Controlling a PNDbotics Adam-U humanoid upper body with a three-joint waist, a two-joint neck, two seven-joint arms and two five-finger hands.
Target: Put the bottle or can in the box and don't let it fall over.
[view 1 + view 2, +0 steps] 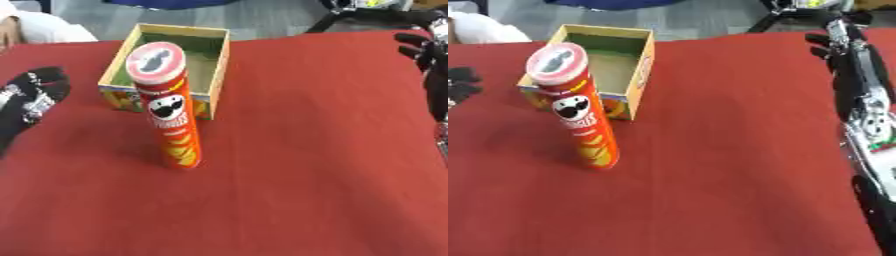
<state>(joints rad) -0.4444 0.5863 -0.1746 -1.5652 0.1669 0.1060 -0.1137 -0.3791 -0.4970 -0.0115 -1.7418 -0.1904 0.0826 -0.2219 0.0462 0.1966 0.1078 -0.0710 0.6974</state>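
Observation:
A tall red Pringles can with a clear lid stands upright on the red table, just in front of the box and touching neither hand. The open cardboard box, yellow-rimmed with a colourful front, sits at the back left and nothing shows inside it. My left hand is at the left edge, well left of the can, with relaxed fingers holding nothing. At the right edge near the far corner is my right hand, fingers spread and nothing in it, with its arm running along that edge.
The table's far edge runs just behind the box, with grey floor beyond. Dark stand legs show past the far right corner. Bare red cloth stretches across the middle and front of the table.

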